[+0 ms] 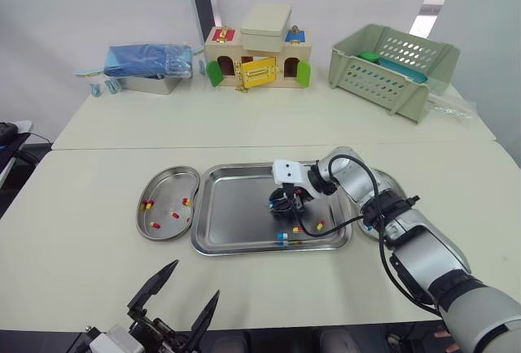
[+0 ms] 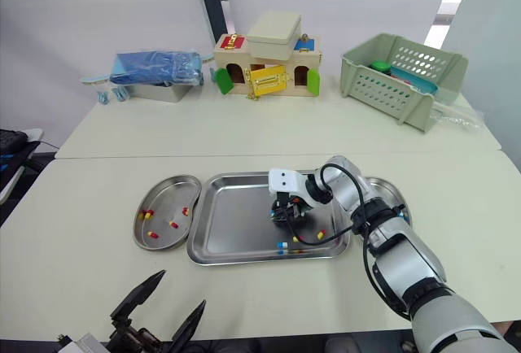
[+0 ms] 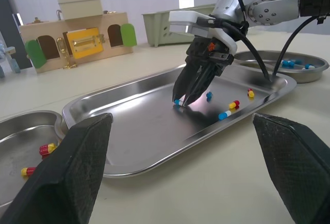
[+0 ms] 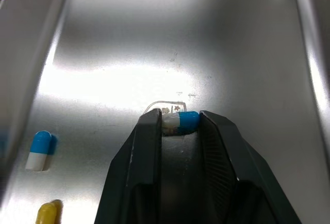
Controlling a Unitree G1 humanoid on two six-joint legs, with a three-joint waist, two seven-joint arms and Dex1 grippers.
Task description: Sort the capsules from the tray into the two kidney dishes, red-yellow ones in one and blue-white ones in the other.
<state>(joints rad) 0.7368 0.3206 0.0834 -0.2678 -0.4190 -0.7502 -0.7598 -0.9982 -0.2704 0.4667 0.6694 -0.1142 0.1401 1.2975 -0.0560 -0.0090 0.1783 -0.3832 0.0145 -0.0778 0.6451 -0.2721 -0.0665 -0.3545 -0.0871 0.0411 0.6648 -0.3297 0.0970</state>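
Right end effector [image 4: 179,117] grips a blue-white capsule [image 4: 188,121] on the tray [image 4: 154,38]; left end effector [image 1: 194,281] gapes wide.

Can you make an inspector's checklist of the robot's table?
Surface: pale table, seam across it.
Job's things: tray holds loose capsules of both colours; left kidney dish has red-yellow ones, right kidney dish blue-white ones.
Clutter: wooden toy house, green basket, metal box with blue bag, at the back.
Hands: right hand shut on a blue-white capsule in the tray; left hand open near the front edge.
Cables: black cable loops behind the right hand.
Surroundings: white wall.
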